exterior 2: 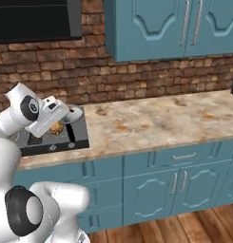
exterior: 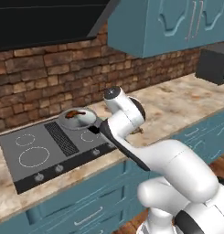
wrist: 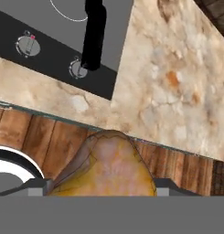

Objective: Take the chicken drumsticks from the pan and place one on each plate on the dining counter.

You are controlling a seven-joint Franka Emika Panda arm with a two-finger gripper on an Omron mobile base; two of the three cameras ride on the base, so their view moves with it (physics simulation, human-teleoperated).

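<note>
Your pincer has a chicken drumstick between its fingers: in the hand view the golden-brown piece sits right between the two tips, which stand part way apart and close against its sides. In the right base view the same drumstick shows as a small golden lump under the hand, above the front right corner of the stovetop.

Behind the pincer in the left base view, the pan rests on the back right of the stovetop, with a second, darker drumstick lying in it. The pan's black handle points toward you and, in the hand view, ends just over one of the stovetop knobs.

Beyond the pincer, the hand view looks down past the desk edge to the wooden floor.

To the pincer's right, the blotched marble desk runs on under the teal wall cupboards.
</note>
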